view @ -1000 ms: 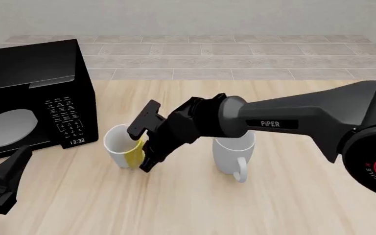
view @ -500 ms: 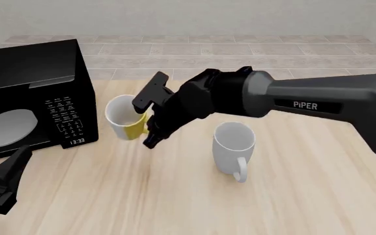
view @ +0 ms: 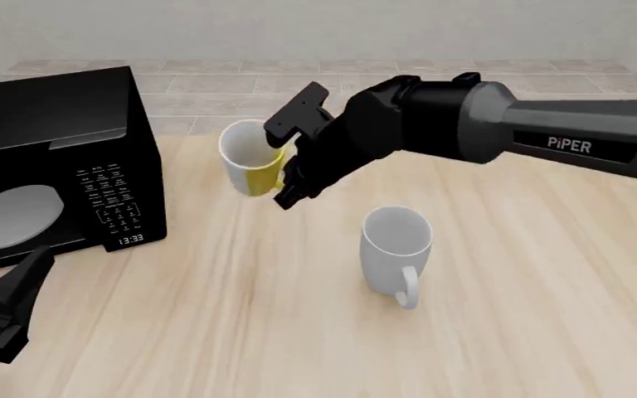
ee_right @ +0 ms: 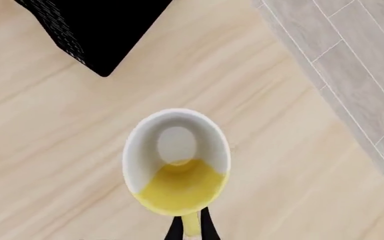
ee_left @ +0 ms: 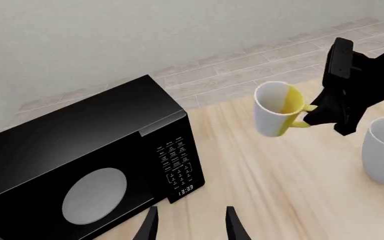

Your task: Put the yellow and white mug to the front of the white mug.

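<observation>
Two mugs in play, both smooth glazed ceramic, cylindrical. The yellow and white mug (view: 250, 158) hangs in the air above the far part of the bench (view: 496, 332), tilted, its mouth turned toward the camera in the front view; body half white, half yellow, white inside with a yellow cast low on the inner wall. The right tool (view: 286, 160) has it by the thin yellow handle: in the right wrist view two dark fingertips (ee_right: 174, 231) pinch either side of the handle strip (ee_right: 190, 226), jaws narrow, closed on it. The mug sits between the microwave (view: 53, 157) and the right arm's black matte wrist, beyond and to the left of the white mug (view: 394, 255). White mug stands upright on the bench, plain, loop handle toward the near edge, well apart from the lifted one. Bench top is pale wood, long grain lines, satin finish. Microwave is a glossy black box, round grey window in the door, keypad with small white legends, display reading 13:33. Left tool (ee_left: 190, 226) sits low at the near left by the microwave, two slim dark fingers apart, holding nothing. Grey tiled floor beyond the bench edge, plain light wall behind.
</observation>
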Tool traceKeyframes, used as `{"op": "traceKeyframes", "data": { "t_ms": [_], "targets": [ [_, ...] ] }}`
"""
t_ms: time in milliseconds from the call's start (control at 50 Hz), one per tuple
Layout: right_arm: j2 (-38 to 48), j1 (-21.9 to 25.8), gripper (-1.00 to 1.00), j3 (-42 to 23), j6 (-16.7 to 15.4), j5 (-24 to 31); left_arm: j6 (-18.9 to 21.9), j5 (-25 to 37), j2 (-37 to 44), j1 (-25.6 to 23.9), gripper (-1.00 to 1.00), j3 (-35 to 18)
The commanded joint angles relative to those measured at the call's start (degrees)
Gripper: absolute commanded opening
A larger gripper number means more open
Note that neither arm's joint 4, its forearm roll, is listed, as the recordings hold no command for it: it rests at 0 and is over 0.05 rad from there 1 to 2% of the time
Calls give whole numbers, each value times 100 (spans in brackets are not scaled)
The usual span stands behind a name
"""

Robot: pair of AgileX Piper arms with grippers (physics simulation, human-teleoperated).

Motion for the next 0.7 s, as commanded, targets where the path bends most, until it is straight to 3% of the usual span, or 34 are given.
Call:
{"op": "traceKeyframes", "data": {
  "t_ms": [20,700],
  "targets": [
    [-188,-394,-100,39,95,58,0,0,0,0,100,0],
    [-277,-1534,-100,818,199,-375,0,0,0,0,100,0]
  ]
}}
